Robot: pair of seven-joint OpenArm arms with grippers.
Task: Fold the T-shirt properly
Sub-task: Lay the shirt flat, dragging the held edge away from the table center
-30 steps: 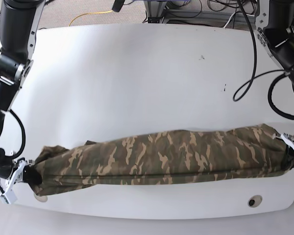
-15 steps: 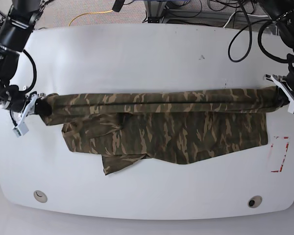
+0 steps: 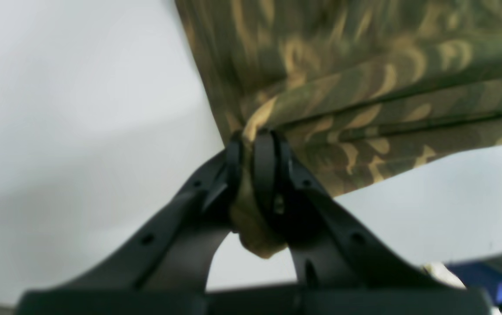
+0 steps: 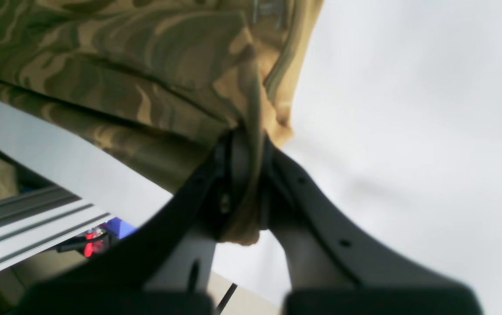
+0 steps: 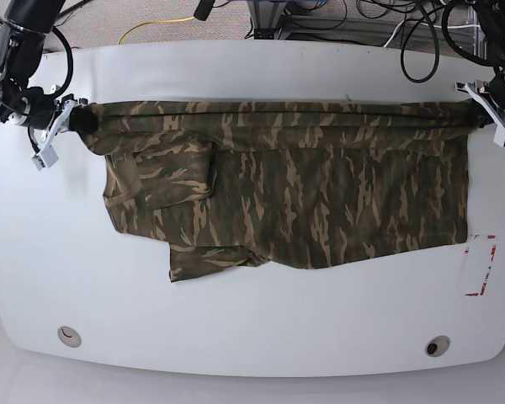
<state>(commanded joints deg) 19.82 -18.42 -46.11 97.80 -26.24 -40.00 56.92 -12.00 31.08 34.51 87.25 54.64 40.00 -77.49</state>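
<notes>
A camouflage T-shirt in olive, brown and tan lies spread across the far half of a white table, seen from above. Its upper edge is pulled into a taut, rolled band running from about 9 o'clock to 3 o'clock across the table, held at each end by a robot arm. Below that band the cloth hangs flat on the tabletop; one sleeve is folded over near the 9 o'clock end, and a loose flap sticks out toward 7 o'clock.

The right gripper, at the 9 o'clock end, has its black jaws pressed together on a bunched corner of fabric — in its wrist view a tan fold is squeezed between the fingers and pokes out below them. The left gripper, at the 3 o'clock end, is likewise clamped on the other corner; its wrist view shows cloth pinched between the two fingers.

A red-outlined rectangle marks the table at about 4 o'clock, just beside the shirt's edge. Two round holes sit near the front edge, and cables lie beyond the far edge.
</notes>
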